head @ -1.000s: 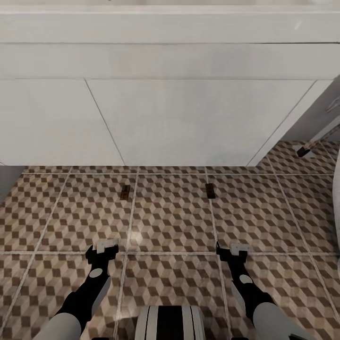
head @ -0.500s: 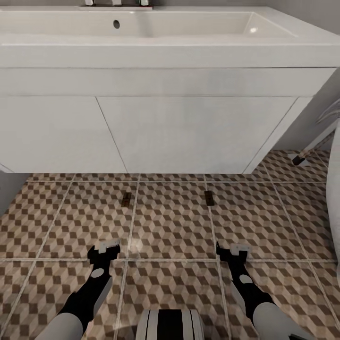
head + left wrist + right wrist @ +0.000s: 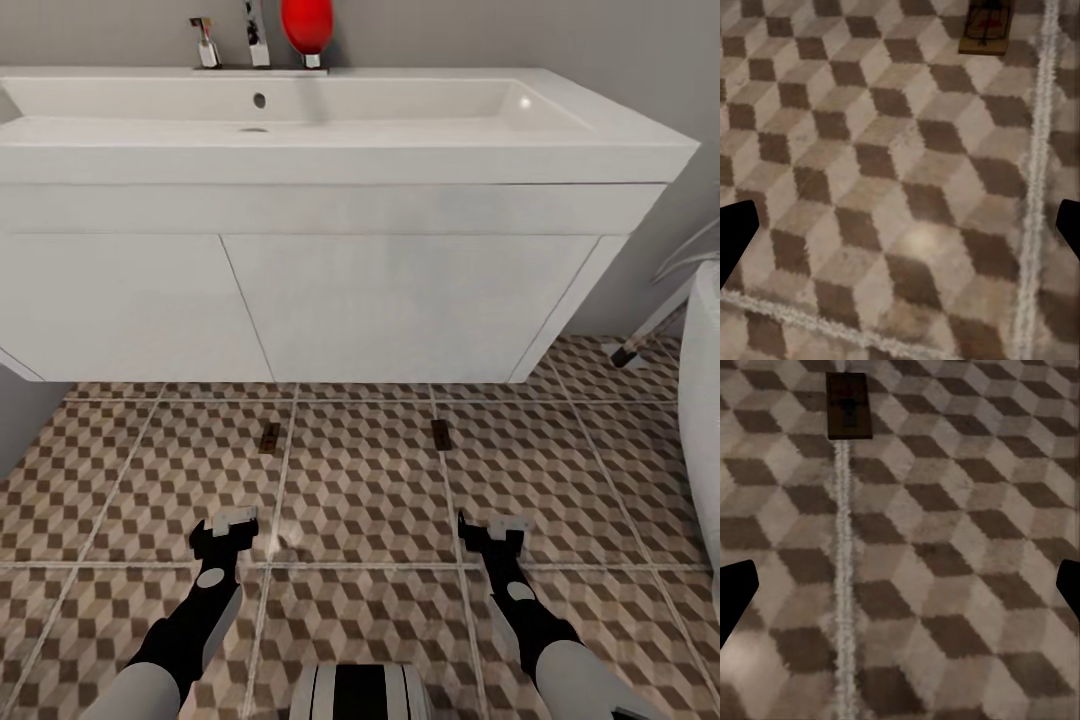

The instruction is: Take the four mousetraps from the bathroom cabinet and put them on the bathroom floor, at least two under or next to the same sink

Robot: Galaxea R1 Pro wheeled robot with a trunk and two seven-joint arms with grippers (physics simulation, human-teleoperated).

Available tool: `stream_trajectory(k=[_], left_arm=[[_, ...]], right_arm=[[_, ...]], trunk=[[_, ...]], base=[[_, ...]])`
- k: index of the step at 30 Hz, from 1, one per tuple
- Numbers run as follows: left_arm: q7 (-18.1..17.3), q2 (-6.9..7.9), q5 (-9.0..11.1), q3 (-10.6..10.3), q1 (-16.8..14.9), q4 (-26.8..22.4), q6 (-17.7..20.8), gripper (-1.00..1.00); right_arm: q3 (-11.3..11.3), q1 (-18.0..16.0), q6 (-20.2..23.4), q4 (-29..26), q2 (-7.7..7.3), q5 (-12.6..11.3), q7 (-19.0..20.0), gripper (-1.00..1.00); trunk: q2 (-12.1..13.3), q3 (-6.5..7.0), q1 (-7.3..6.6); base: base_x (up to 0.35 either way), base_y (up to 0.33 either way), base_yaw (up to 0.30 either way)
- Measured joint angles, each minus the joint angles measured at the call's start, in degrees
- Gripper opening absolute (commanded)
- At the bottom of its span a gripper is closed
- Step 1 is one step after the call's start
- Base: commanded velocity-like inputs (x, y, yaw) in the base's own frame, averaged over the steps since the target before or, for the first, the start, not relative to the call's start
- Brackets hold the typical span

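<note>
1. Two grippers, both empty. My left gripper [image 3: 232,523] hangs low over the floor [image 3: 360,500] with its fingers spread wide, nothing between them. My right gripper [image 3: 497,528] is the same: fingers apart, holding nothing.
2. Just ahead of the left one there's a mousetrap [image 3: 269,437] lying flat on the tiles, right beside a grout line. In the left wrist view it's the little board [image 3: 986,28] with the red mark, clear of my fingertips.
3. Ahead of the right one sits a second trap [image 3: 440,434], also flat, on a grout line; the right wrist view [image 3: 847,405] has it well clear of the fingers.
4. Both traps are on the patterned floor just in front of the white vanity [image 3: 400,300] with the sink [image 3: 300,110] on top, so I'd call them next to it. They sit apart from each other, roughly level.
5. My read on progress: halfway. Two are down by the same sink, so that condition looks covered. Two more should be left in the cabinet, so next is a trip back for them.
</note>
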Motion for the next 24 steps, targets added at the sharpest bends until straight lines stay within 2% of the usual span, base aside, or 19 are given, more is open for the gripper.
stream_trajectory(k=[24], left_arm=[[0.0,-0.1,0.02,-0.01,0.0,-0.49,0.0,1.0]], right_arm=[[0.01,0.0,-0.69,0.0,0.0,0.0,0.01,1.0]], trunk=[[0.32,5.32,-0.61]], base=[[-0.013,0.0,0.0]])
